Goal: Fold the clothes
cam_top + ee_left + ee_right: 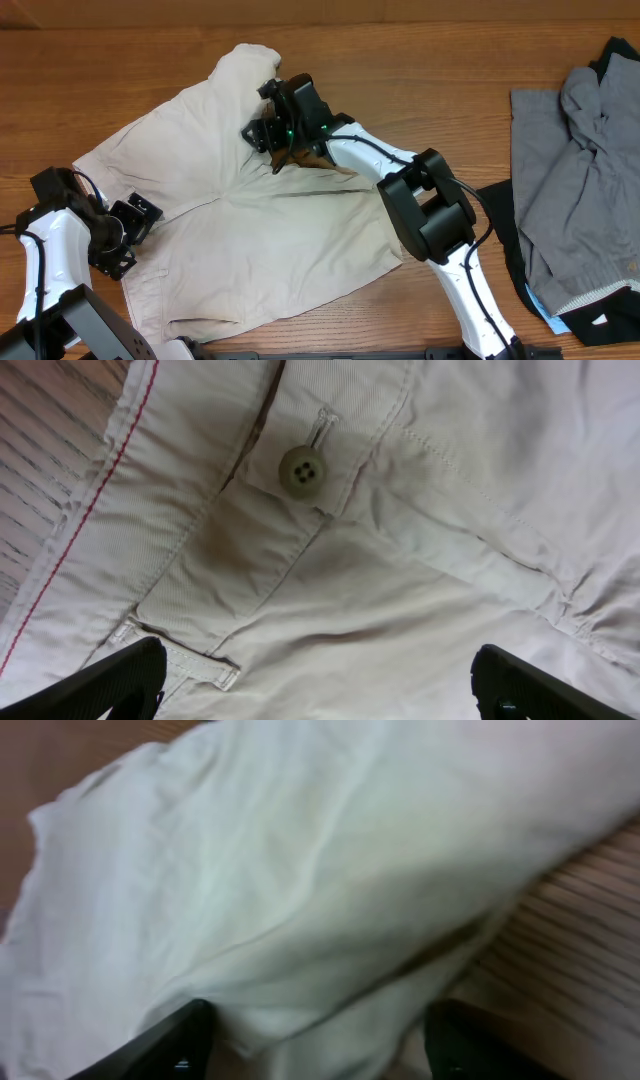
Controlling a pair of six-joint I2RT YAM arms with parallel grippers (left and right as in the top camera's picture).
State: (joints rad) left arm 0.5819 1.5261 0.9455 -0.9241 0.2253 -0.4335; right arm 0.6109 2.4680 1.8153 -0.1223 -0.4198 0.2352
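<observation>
Count, all views.

Shorts [250, 230]: 1, beige.

Other garments at the right edge: 2 made out. That is 1 grey garment [560, 190] and 1 black garment [508, 230]. A pale blue scrap [540, 300] lies beneath them, and I cannot tell whether it is a third.

Grippers: 2 — left gripper [135, 240], right gripper [262, 112] — two fingers [100, 680] each.

Button [301, 469]: 1, four holes, seen in the left wrist view.

Red stitch line [90, 510]: 1.

Table [450, 60]: 1.
</observation>
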